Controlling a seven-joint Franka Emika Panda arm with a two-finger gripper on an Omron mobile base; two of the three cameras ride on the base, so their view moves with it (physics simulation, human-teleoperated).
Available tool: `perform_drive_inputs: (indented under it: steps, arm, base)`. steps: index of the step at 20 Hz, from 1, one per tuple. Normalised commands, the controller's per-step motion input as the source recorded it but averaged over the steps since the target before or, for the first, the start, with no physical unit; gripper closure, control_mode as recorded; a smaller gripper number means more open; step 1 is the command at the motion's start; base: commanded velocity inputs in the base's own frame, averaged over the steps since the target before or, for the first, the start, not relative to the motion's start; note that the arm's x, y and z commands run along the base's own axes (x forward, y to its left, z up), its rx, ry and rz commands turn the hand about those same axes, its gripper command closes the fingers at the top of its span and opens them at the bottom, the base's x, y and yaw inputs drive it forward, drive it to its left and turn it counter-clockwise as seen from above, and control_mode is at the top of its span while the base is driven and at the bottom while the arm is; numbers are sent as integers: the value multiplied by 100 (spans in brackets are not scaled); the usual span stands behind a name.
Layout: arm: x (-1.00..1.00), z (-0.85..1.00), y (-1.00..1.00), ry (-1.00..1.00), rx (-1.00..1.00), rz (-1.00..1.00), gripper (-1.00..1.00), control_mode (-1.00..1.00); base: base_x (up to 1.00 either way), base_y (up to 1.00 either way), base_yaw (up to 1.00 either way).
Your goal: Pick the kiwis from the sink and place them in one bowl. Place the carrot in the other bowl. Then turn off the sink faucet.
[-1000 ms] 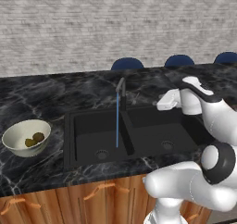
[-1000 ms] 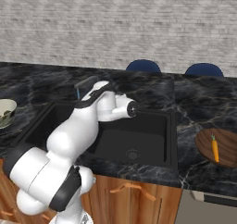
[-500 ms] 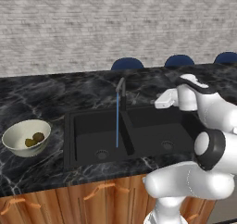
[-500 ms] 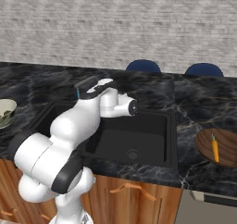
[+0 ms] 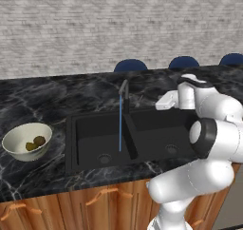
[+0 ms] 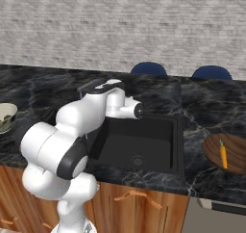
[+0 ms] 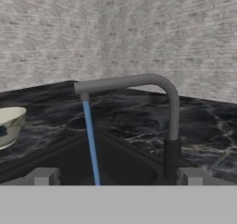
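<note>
A white robot arm with dark joints reaches over a black rectangular double-basin sink (image 5: pixel 142 143) set into a black marble surface (image 5: pixel 47 96). Its jaws (image 7: pixel 115 176) stand fully apart and hold nothing; in the hand view both grey tips sit low, aimed at the slim dark grey faucet (image 7: pixel 170 126). The faucet rises from the back edge of the sink, its spout reaching over the basin. A thin blue water stream (image 5: pixel 120 127) falls from the spout into the sink, so the water is running.

To the left of the sink, on the marble, sits a wide off-white glossy bowl (image 5: pixel 19 153). Two small oval kiwis (image 5: pixel 35 143) lie inside it, touching, one yellow-green and one brown. To the right of the sink sits a brown wooden bowl (image 6: pixel 214 152), with a thin orange carrot (image 6: pixel 223 155) lying in it. Both basins look free of fruit.

Judging from this, only shutting off the faucet remains. The faucet's side lever cannot be made out clearly in these views. The risks: the open jaws may push the spout or the upright stem instead of the lever, swinging the spout without stopping the water, or may slip off the small lever and leave the stream running.
</note>
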Motion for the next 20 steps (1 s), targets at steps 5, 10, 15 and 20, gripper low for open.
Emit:
perform_drive_inputs:
  steps: [5,10,15,20]
  arm:
    - [24,-11,0,0,1,0,-100,-100]
    - [22,-20,0,0,2,0,-100,-100]
    - [20,-22,-3,0,4,0,-100,-100]
    - [18,-7,-5,0,5,0,-100,-100]
  base:
    - [0,0,0]
    - [0,0,0]
    - [0,0,0]
    - [0,0,0]
